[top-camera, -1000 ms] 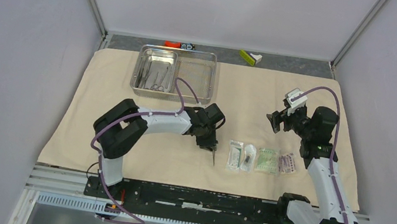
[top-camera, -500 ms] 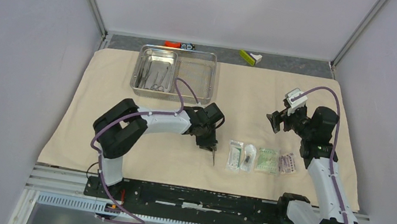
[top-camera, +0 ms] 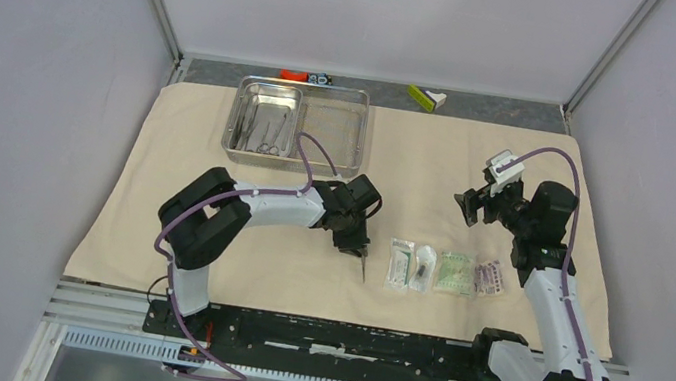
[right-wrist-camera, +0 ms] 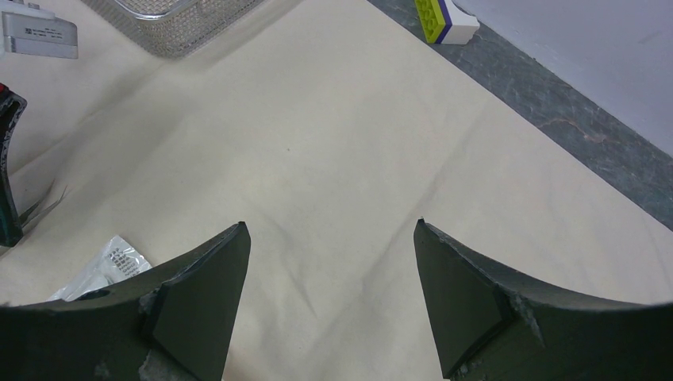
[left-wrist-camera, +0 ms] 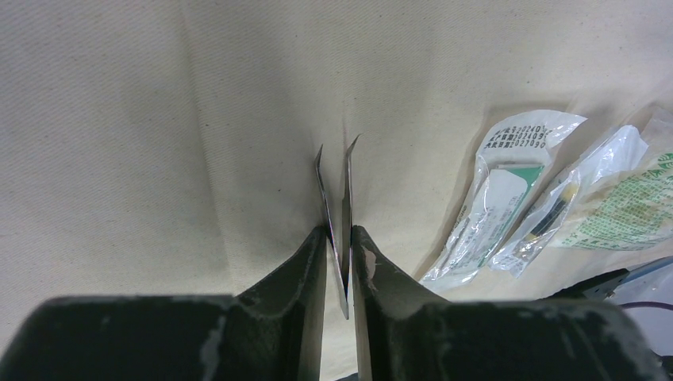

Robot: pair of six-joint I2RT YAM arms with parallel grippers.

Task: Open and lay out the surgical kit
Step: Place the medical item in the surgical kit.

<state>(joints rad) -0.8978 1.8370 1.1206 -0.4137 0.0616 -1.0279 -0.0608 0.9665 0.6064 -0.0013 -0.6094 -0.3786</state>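
**Beige cloth wrap (top-camera: 440, 155) lies flat, tweezers pinched beside the packets**

Your left gripper (left-wrist-camera: 340, 234) is clamped on the tweezers (left-wrist-camera: 347, 190). Their two tips stand slightly apart and point toward the cloth's near edge, just left of the row of four sealed packets (top-camera: 445, 270). Whether the tips touch the cloth cannot be told.

Your right gripper (right-wrist-camera: 329, 226) hangs with its fingers wide apart and nothing between them, over bare cloth on the far side of the row.

The steel tray (top-camera: 363, 134) sits at the cloth's far edge, left of centre. Its inner tray (top-camera: 248, 101) fills the left half and has thin instruments in it.

Bare cloth lies between tray and packets and down the left side.

Past the far edge, on grey table, sit a yellow-green and white object (top-camera: 426, 97) and orange and black pieces (top-camera: 306, 76).
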